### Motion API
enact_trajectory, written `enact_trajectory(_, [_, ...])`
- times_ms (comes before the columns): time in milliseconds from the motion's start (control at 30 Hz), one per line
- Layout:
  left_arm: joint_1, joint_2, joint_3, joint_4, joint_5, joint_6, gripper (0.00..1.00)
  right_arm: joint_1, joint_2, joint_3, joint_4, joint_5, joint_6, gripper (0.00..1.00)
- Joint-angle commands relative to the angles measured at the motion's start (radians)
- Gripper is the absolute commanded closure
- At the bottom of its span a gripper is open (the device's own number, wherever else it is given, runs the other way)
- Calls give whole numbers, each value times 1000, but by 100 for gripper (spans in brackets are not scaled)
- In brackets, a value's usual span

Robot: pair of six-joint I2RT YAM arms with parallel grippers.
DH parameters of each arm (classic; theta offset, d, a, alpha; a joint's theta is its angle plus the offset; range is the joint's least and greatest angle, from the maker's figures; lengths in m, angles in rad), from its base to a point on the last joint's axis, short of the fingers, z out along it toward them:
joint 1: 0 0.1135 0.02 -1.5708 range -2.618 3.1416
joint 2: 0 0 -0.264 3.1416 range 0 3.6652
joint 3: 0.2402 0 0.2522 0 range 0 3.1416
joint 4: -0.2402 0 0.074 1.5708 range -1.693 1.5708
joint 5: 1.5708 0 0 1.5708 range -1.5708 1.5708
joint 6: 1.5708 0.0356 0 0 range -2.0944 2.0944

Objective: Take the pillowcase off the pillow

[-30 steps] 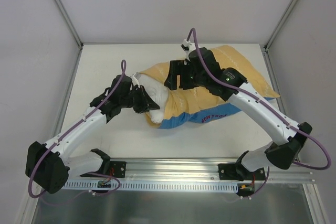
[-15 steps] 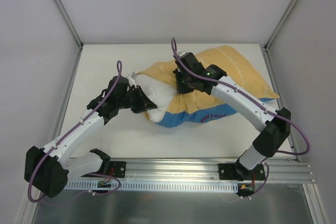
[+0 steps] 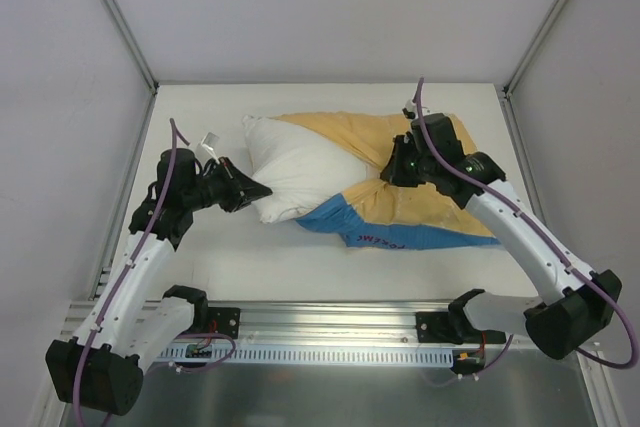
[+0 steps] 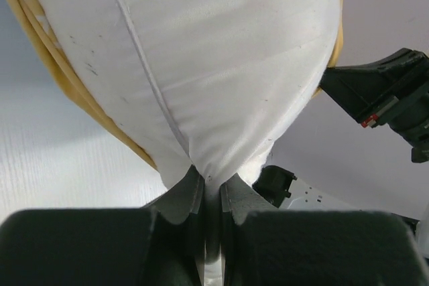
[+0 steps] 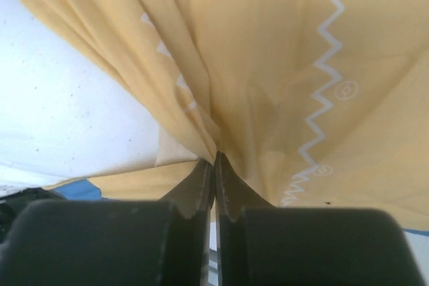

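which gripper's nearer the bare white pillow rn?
Left. The left gripper is shut on a corner of the pillow; the right gripper pinches the pillowcase beside the bare part.

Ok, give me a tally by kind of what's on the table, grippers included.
1 pillow, white, pinched by the left gripper
1 pillowcase, yellow and blue, pinched by the right gripper
2 grippers
Total: 4

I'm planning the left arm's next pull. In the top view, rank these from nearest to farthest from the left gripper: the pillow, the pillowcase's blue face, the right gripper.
1. pillow: nearest, its left corner pinched in the left gripper.
2. pillowcase's blue face: further right, toward the table's near edge.
3. right gripper: farthest, on the right side.
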Motion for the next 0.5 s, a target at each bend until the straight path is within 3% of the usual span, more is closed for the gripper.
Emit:
enact_trajectory(0, [36,1,36,8,-10,19,100,32,-64,-53,-33,56,-17,99])
enact_trajectory(33, [36,-2,30,9,-7,21,100,47,-72,-64,-27,36,-18,99])
enact_trajectory(167, [36,-20,-40,6,47,42,100,173,-95,-65,-43,24,-77,70])
enact_trajectory(300, [38,-117,-180,6,62,74,100,242,-103,-29,-50,30,-86,60])
enact_trajectory(333, [36,-132,-204,6,68,70,100,253,-100,-3,-53,38,-90,46])
enact_trajectory(367, [36,-143,-235,6,81,73,100,271,-92,14,-66,44,-96,39])
enact_trajectory(400, [36,-152,-238,3,104,77,93,278,-86,28,-70,47,-102,33])
enact_trajectory(433, [36,-154,-238,-3,108,85,51,282,-80,42,-73,53,-105,25])
enact_trajectory(467, [36,-161,-221,-9,107,90,28,285,-67,65,-73,55,-108,22])
